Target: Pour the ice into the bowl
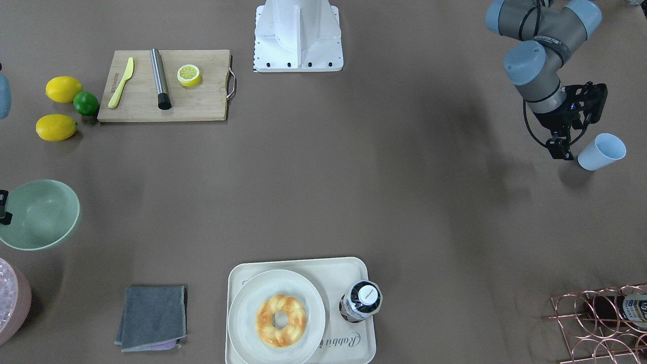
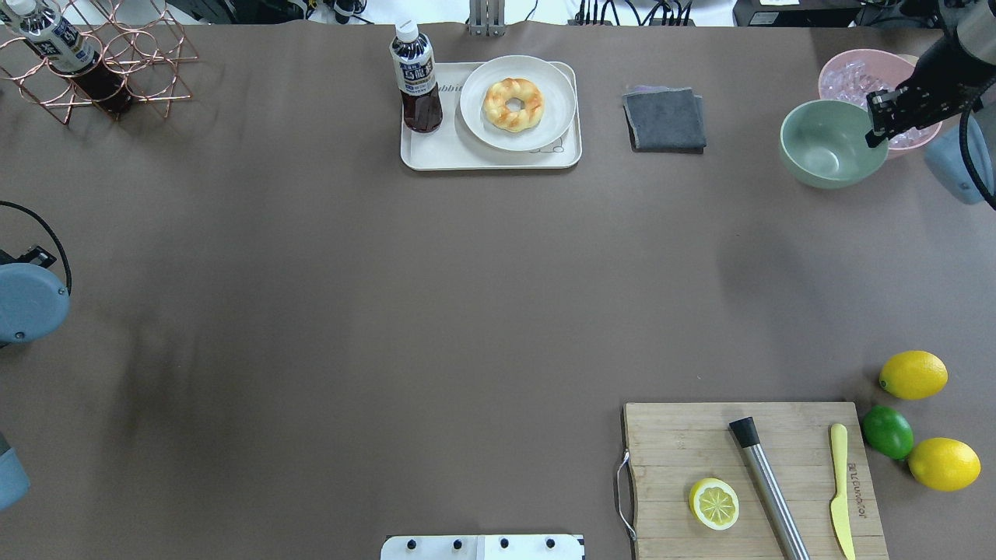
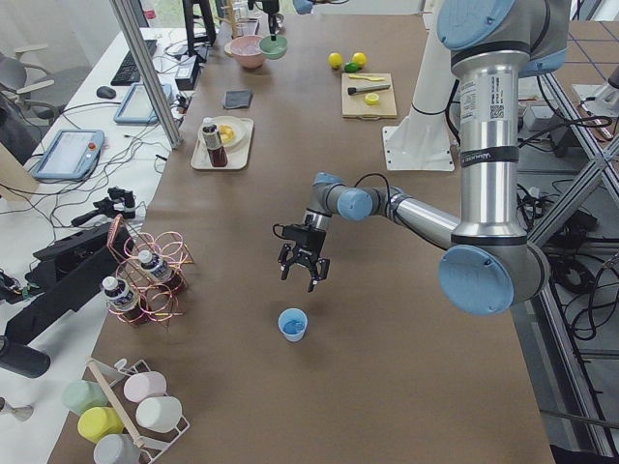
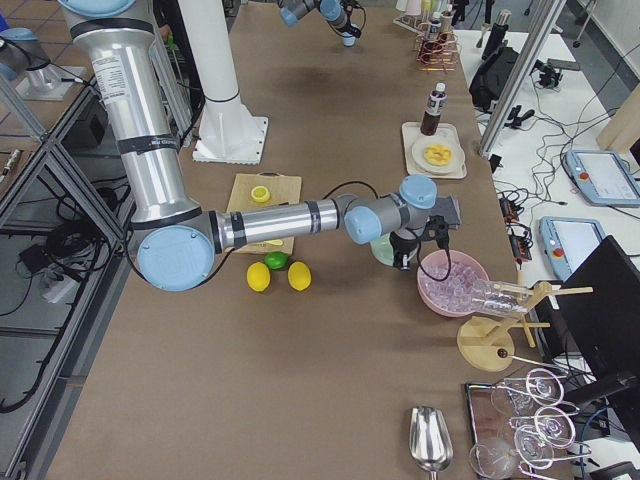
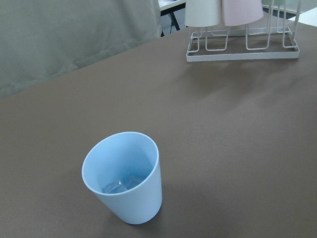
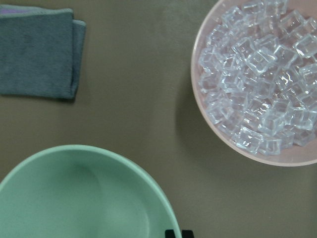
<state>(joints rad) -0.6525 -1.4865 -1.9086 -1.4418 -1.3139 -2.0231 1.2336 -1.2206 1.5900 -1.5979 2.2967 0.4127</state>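
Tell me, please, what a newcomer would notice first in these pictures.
Likely the pink tub heaped with clear cubes at the table's right end, the empty bowl beside it with the right claw at its rim. At the left end, a blue cup holds a little ice, the left claw nearby.

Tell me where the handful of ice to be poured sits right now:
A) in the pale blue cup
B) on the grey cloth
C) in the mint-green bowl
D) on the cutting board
A: the left wrist view shows a few clear ice cubes at the bottom of the blue cup, while the mint-green bowl is empty.
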